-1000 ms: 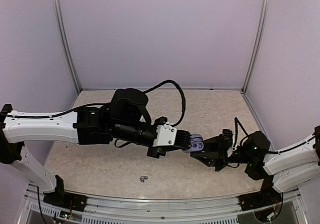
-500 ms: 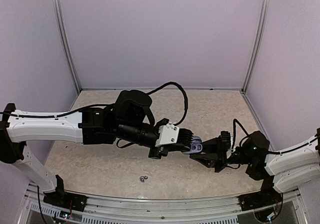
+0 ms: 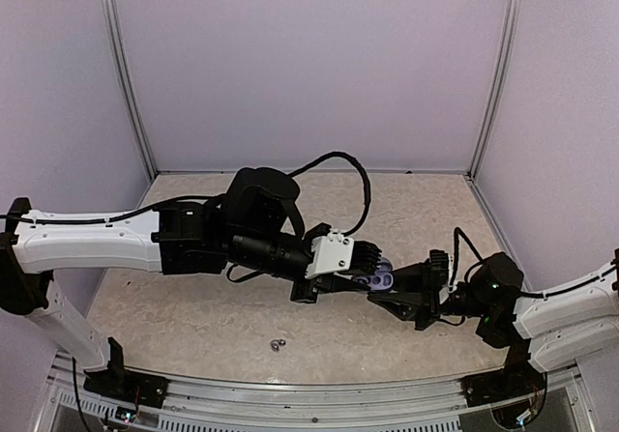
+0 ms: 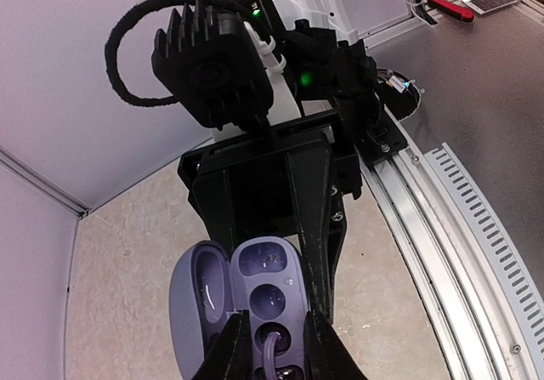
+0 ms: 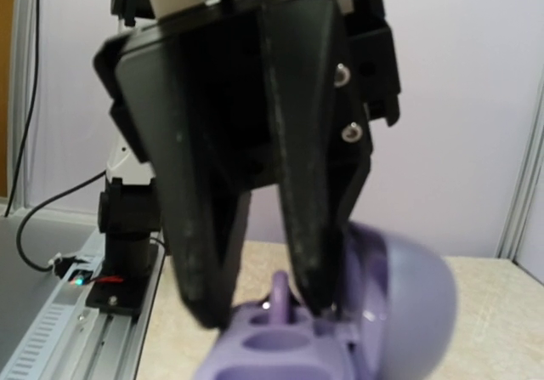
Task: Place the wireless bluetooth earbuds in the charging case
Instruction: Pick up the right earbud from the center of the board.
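One purple earbud [image 4: 272, 346], stem running along the fingers' line, stands in a socket of the open charging case [image 4: 263, 282], between your left gripper's [image 4: 274, 316] narrowly parted jaws, apparently unpinched. Right gripper [image 3: 395, 292] clamps the case aloft, directly opposite.

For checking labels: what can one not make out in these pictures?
- Top view: the small object near the front edge is too tiny to identify.
- Left wrist view: the earbud is cut off by the bottom edge.
- Right wrist view: the case is blurred and cut off below.
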You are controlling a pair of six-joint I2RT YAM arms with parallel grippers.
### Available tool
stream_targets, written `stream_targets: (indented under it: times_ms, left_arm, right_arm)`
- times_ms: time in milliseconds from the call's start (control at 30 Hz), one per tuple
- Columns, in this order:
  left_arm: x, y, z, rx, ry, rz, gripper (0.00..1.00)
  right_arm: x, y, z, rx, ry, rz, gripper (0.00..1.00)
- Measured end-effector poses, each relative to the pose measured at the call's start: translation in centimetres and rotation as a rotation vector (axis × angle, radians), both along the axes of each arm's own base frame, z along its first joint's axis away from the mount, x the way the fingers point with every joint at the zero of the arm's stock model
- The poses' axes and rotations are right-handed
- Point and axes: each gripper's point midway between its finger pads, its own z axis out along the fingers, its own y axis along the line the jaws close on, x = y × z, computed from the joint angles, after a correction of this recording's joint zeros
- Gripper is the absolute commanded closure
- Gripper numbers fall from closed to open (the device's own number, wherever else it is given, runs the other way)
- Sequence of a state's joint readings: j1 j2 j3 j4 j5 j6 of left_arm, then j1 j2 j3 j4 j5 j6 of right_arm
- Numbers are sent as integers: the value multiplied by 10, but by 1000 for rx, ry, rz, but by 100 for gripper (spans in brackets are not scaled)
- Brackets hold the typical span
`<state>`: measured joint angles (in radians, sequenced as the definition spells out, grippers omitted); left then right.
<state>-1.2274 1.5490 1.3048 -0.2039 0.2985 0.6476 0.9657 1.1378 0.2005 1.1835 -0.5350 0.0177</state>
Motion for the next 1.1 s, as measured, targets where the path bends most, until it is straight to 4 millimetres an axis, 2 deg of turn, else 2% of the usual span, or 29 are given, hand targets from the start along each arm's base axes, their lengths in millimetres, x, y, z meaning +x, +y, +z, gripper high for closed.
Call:
stream_targets:
  times_ms: [333,567,633,733,900,1000,1100]
  left_arm:
    - [-3,1,14,-9,-39,40,64]
    - [6,19,44,-88,-17,135,60]
    - [11,25,47,-107,0,165,59]
    - [18,35,45,-135,49,211,49]
    - [38,70,28,-211,203,342,34]
    - [40,87,16,-247,293,403,34]
    - [40,97,0,-256,391,445,39]
  right_arm:
    - [0,-2,10,41,-22,-13,100]
    - [-1,0,7,35,-18,-6,100]
    - [-2,1,7,34,-18,-5,100]
    - [-1,1,6,29,-14,-8,100]
    - [2,-1,8,27,-6,-29,100]
    - [4,-4,11,31,-5,-47,100]
    - [7,-6,12,29,0,-64,100]
